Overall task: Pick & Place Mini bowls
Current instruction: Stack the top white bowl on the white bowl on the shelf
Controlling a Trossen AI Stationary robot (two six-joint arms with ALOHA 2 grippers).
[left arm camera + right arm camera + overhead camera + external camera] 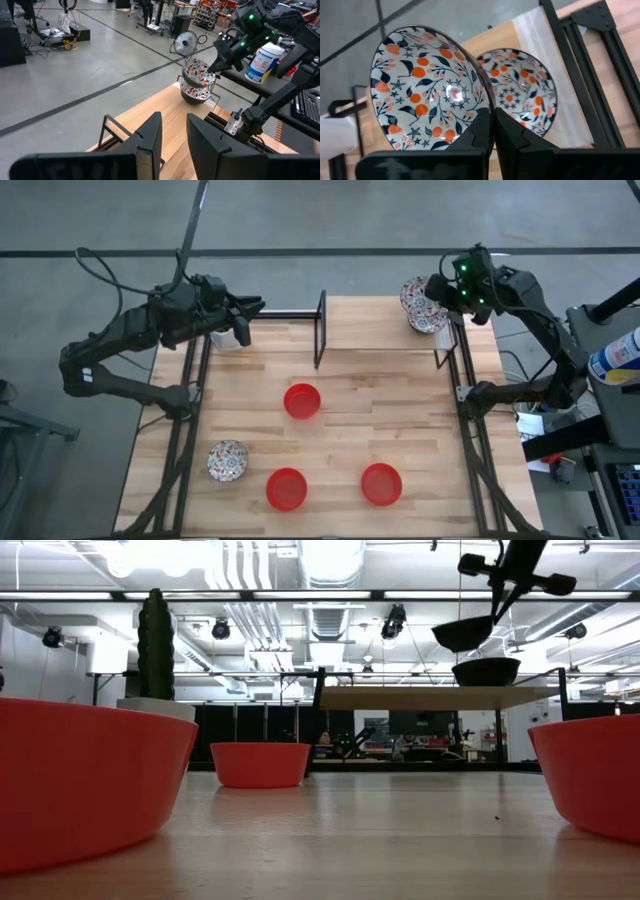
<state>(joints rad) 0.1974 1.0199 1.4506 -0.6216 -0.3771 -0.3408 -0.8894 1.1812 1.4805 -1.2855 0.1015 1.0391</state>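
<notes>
My right gripper [441,297] is at the far right, shut on a white floral mini bowl [427,82]. It holds this bowl just above a second floral bowl [522,95], which rests on its base on a raised wooden shelf [400,697]. A third floral bowl [228,461] sits at the near left. Three red bowls [302,401] [287,489] [381,484] stand on the table. My left gripper [174,125] is open and empty above the far left of the table [252,310]. My right gripper pinches the held bowl's rim [488,100] with one finger inside the bowl and one outside. The fingers come slanting down from above. The bowl is lifted clear and tilted steeply, just above the other floral bowl [486,670].
A cactus [155,640] in a white pot stands at the far left, near my left arm. Black frame posts [321,330] [441,352] carry the shelf at the far side. Black rails run along the table's left and right edges.
</notes>
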